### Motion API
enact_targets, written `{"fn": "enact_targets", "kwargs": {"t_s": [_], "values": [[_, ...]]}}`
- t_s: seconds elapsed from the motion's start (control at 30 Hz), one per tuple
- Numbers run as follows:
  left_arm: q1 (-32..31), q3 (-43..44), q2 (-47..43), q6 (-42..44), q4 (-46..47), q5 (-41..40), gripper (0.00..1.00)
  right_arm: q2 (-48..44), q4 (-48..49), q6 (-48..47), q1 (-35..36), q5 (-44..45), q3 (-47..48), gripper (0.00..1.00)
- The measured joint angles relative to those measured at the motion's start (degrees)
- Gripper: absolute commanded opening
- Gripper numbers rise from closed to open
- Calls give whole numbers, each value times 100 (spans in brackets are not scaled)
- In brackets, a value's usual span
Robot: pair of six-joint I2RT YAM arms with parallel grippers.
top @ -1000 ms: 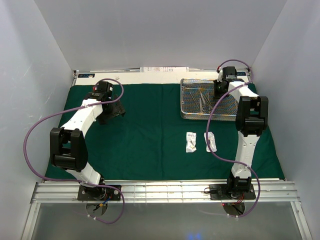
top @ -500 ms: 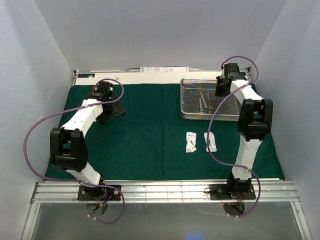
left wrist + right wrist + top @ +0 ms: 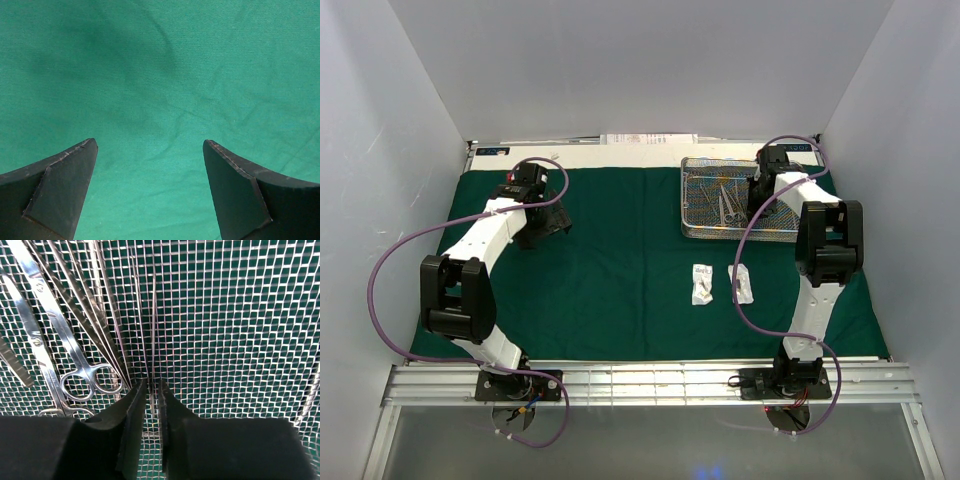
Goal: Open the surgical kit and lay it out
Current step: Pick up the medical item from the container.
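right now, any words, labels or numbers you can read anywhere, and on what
None can be read.
Left packet: dark print, too small.
Right packet: dark print, too small.
Blue strip behind the tray: blurred.
Scissors, forceps: no marks legible.

The surface (image 3: 582, 152) showed bare and pale only along a strip at its far edge, where a white printed sheet (image 3: 650, 138) lay against the back wall. A dark green drape (image 3: 610, 280) was spread flat over nearly all the rest, lightly creased, its near hem ending just short of the aluminium rail (image 3: 650, 382) at the front. On the drape, at the far right, sat a rectangular wire-mesh tray (image 3: 686, 200). Nearer the front, right of centre, two small clear packets, one (image 3: 702, 284) just beside the other (image 3: 742, 284), lay apart from the tray.
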Motion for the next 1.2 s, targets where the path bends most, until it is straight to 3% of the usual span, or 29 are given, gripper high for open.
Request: {"fn": "enact_targets", "kwargs": {"t_s": [0.23,0.47,0.83,1.2], "values": [[0,0,0,-2,0,0,98,2,-22,66,15,116,-15,18],[-2,0,0,-4,0,-2,98,13,-17,76,15,184,-15,8],[-57,199,0,-44,-35,20,98,-31,-42,50,33,315,-13,8],[-352,1156,-26,-428,-90,444,98,-1727,-44,17,654,328,26,8]]}}
